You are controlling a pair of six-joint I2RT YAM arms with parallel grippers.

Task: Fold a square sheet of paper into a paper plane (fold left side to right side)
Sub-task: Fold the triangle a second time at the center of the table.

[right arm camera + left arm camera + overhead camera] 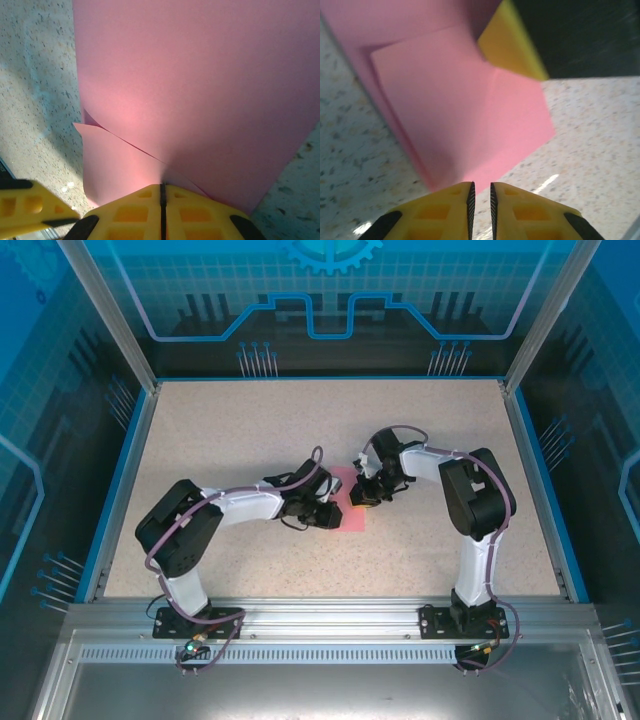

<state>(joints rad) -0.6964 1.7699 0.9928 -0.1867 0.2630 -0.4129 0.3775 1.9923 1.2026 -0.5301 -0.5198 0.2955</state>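
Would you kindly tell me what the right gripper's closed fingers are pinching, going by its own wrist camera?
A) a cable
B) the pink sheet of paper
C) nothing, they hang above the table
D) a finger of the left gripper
B: in the right wrist view the right gripper has its fingers pressed together with no gap, and the square sheet of paper puckers into creases that run right into their tips.

Speckled beige tabletop (250, 430), flat, mid-enclosure. Blue edging (330, 377) along the 9, 12 and 3 o'clock sides. Aluminium post (105, 310) rising from the 10 o'clock corner; second post (558, 310) from 2 o'clock. Blue backdrop panel (330, 290) with gear graphic, 12 o'clock. Aluminium base rail (330, 615), 6 o'clock.
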